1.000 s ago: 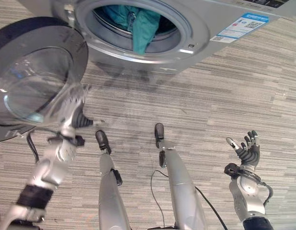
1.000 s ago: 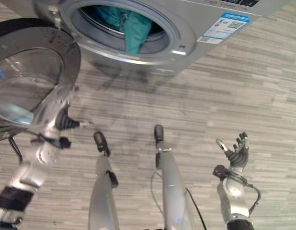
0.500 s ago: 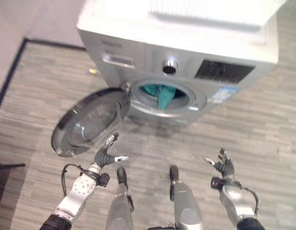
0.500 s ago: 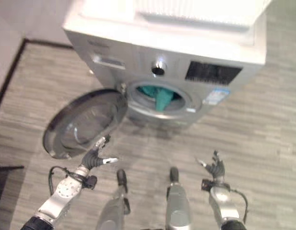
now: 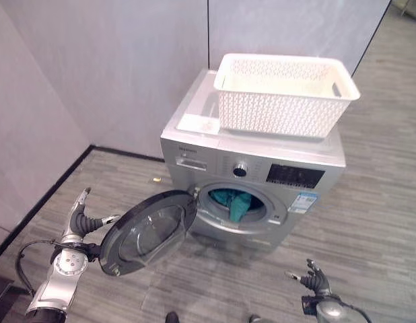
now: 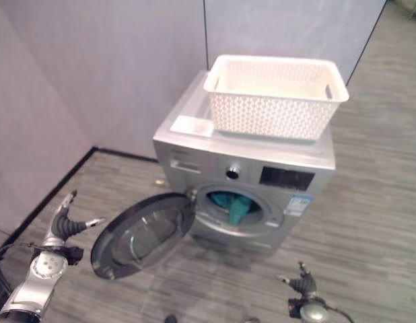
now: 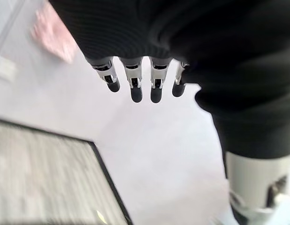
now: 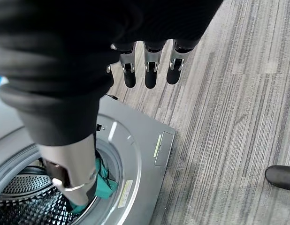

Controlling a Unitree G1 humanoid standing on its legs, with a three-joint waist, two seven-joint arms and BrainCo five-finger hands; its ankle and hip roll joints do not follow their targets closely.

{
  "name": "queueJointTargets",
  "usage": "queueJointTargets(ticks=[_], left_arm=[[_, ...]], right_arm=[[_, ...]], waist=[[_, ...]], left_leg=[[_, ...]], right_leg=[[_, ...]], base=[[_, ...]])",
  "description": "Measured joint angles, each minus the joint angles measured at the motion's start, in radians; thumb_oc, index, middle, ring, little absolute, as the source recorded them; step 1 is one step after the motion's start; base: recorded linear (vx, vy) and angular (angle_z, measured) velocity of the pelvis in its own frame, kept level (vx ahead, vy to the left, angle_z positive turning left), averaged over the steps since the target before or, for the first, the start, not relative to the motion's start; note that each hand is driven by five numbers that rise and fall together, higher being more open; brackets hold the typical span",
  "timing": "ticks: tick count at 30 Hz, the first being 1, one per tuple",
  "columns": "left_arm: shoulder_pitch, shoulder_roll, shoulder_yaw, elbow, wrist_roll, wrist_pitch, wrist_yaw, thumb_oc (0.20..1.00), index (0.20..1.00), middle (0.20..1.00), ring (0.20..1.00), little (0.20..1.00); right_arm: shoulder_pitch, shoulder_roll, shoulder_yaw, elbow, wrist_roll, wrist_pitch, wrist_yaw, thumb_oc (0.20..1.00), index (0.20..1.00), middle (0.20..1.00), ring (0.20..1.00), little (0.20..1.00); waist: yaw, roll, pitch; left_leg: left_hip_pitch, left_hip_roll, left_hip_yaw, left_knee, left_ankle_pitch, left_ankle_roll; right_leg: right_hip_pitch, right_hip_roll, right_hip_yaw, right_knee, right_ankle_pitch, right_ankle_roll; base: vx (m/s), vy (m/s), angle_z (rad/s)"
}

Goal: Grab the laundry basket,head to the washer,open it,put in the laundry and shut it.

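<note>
White basket (image 5: 286,94) atop silver washer (image 5: 194,145), door (image 5: 149,232) open, teal laundry (image 5: 237,203) in drum

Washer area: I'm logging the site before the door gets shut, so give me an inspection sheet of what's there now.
Surface: grey wood-look floor.
Job's things: washer, its door swung open; teal laundry hanging over the drum's lip; white laundry basket on top of the washer.
Clutter: small yellow object on the floor left of the washer.
Hands: left hand open, beside the door's edge; right hand open, low and clear of the washer.
Cables: nothing seen.
Surroundings: grey walls behind.
</note>
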Motion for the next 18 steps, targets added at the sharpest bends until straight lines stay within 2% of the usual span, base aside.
queueJointTargets(ticks=[2,4,5,6,7,9,10,11,14,15,18], left_arm=[[-0.145,0.093,-0.131,0.174,0.019,0.019,-0.001,1.0,1.0,1.0,1.0,1.0],[-0.207,0.144,-0.17,0.231,0.028,0.031,-0.008,1.0,1.0,1.0,1.0,1.0],[-0.267,0.174,-0.242,0.292,0.036,0.03,-0.021,1.0,1.0,1.0,1.0,1.0],[-0.332,0.199,-0.29,0.351,0.047,0.034,-0.033,1.0,1.0,1.0,1.0,1.0],[-0.494,0.212,-0.358,0.508,0.065,0.04,-0.049,1.0,1.0,1.0,1.0,1.0],[-0.681,0.217,-0.43,0.656,0.052,0.046,-0.067,1.0,1.0,1.0,1.0,1.0],[-0.794,0.22,-0.45,0.706,0.039,0.052,-0.073,1.0,1.0,1.0,1.0,1.0],[-0.84,0.221,-0.449,0.712,0.009,0.055,-0.085,1.0,1.0,1.0,1.0,1.0],[-0.883,0.22,-0.465,0.722,-0.046,0.057,-0.115,1.0,1.0,1.0,1.0,1.0],[-0.95,0.222,-0.489,0.754,-0.067,0.059,-0.133,1.0,1.0,1.0,1.0,1.0],[-0.97,0.224,-0.488,0.755,-0.106,0.06,-0.152,1.0,1.0,1.0,1.0,1.0]], right_arm=[[0.046,-0.015,0.015,-0.021,-0.007,0.001,0.006,1.0,1.0,1.0,1.0,1.0],[0.053,-0.019,0.02,-0.034,-0.011,0.003,0.016,1.0,1.0,1.0,1.0,1.0],[0.059,-0.026,0.028,-0.039,-0.012,0.004,0.023,1.0,1.0,1.0,1.0,1.0],[0.062,-0.036,0.043,-0.045,-0.013,0.004,0.024,1.0,1.0,1.0,1.0,1.0],[0.053,-0.055,0.064,-0.079,-0.013,0.003,0.028,1.0,1.0,1.0,1.0,1.0],[0.025,-0.067,0.091,-0.084,-0.013,-0.003,0.037,1.0,1.0,1.0,1.0,1.0],[-0.011,-0.071,0.1,-0.085,-0.012,-0.005,0.04,1.0,1.0,1.0,1.0,1.0],[-0.029,-0.071,0.103,-0.084,-0.012,-0.006,0.041,1.0,1.0,1.0,1.0,1.0],[-0.049,-0.072,0.109,-0.088,-0.011,-0.011,0.041,1.0,1.0,1.0,1.0,1.0],[-0.049,-0.078,0.109,-0.097,-0.009,-0.012,0.041,1.0,1.0,1.0,1.0,1.0],[-0.054,-0.088,0.109,-0.101,0.002,-0.012,0.041,1.0,1.0,1.0,1.0,1.0]], waist=[[0.002,-0.01,-0.01],[-0.016,-0.018,-0.007],[-0.018,-0.02,-0.006],[-0.032,-0.026,0.008],[-0.043,-0.03,0.033],[-0.05,-0.036,0.083],[-0.058,-0.043,0.132],[-0.059,-0.045,0.152],[-0.089,-0.055,0.177],[-0.087,-0.064,0.211],[-0.091,-0.062,0.236]], left_leg=[[-0.031,0.01,-0.002,0.0,0.007,-0.008],[-0.052,0.013,-0.001,0.001,0.018,-0.013],[-0.066,0.012,-0.003,0.001,0.026,-0.017],[-0.076,0.012,-0.002,0.001,0.032,-0.018],[-0.116,0.011,-0.003,0.006,0.049,-0.019],[-0.158,0.013,-0.006,0.005,0.068,-0.018],[-0.185,0.013,-0.004,0.005,0.083,-0.017],[-0.205,0.014,-0.004,0.005,0.088,-0.018],[-0.226,0.016,-0.001,0.005,0.088,-0.022],[-0.235,0.022,-0.002,0.005,0.087,-0.024],[-0.261,0.024,0.0,0.005,0.093,-0.023]], right_leg=[[-0.029,0.012,0.002,-0.002,0.008,-0.007],[-0.044,0.016,0.004,-0.009,0.028,-0.007],[-0.051,0.016,0.002,-0.016,0.036,-0.007],[-0.066,0.016,0.003,-0.018,0.046,-0.006],[-0.106,0.016,0.008,-0.017,0.058,-0.007],[-0.147,0.019,0.01,-0.018,0.077,-0.006],[-0.174,0.022,0.019,-0.023,0.098,-0.007],[-0.19,0.022,0.02,-0.032,0.109,-0.006],[-0.197,0.026,0.024,-0.07,0.137,-0.009],[-0.202,0.033,0.023,-0.078,0.142,-0.013],[-0.232,0.035,0.026,-0.078,0.152,-0.015]], base=[[-0.05,-0.013,-0.05],[-0.08,-0.009,-0.03],[-0.12,-0.02,-0.01],[-0.23,-0.046,-0.01],[-0.21,-0.042,-0.02],[-0.18,-0.036,-0.06],[-0.12,-0.038,-0.1],[-0.09,-0.046,-0.11],[-0.06,-0.042,-0.07],[-0.05,-0.03,-0.04],[-0.02,-0.037,-0.04]])
